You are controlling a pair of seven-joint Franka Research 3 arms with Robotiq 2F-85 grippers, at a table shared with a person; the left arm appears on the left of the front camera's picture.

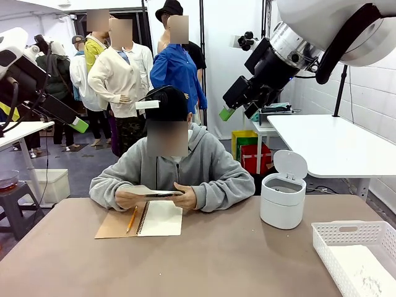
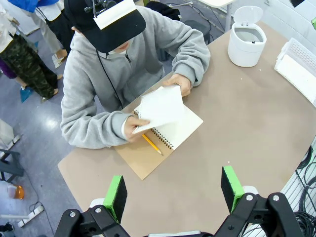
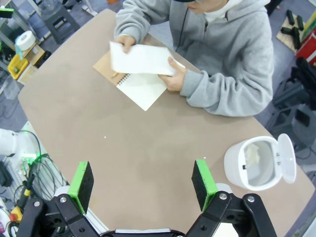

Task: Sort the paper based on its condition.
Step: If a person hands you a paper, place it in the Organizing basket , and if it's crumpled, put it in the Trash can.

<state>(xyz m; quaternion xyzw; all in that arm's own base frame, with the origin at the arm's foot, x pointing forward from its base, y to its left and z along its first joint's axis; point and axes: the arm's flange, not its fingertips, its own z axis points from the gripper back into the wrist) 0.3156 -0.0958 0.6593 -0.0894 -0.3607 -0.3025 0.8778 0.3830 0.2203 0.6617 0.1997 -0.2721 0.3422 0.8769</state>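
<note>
The person at the far side holds a loose white sheet of paper (image 2: pixel 160 106) in both hands, just above an open spiral notebook (image 1: pixel 159 219). The paper (image 3: pixel 143 59) is slightly bent and tilted, seen edge-on as a thin strip of paper (image 1: pixel 162 193) from the front. My left gripper (image 2: pixel 173 190) hangs high over the table's near edge, open, with nothing between its green pads. My right gripper (image 3: pixel 143 182) is also raised well above the table, open and holding nothing. Both arms stay up, the left gripper (image 1: pixel 77 125) at picture left, the right gripper (image 1: pixel 228 113) at upper right.
A yellow pencil (image 1: pixel 132 218) lies on the notebook's brown cover. A small white bin (image 1: pixel 283 199) with its lid up stands right of the person, crumpled paper inside. A white plastic basket (image 1: pixel 356 255) sits at the table's right front corner.
</note>
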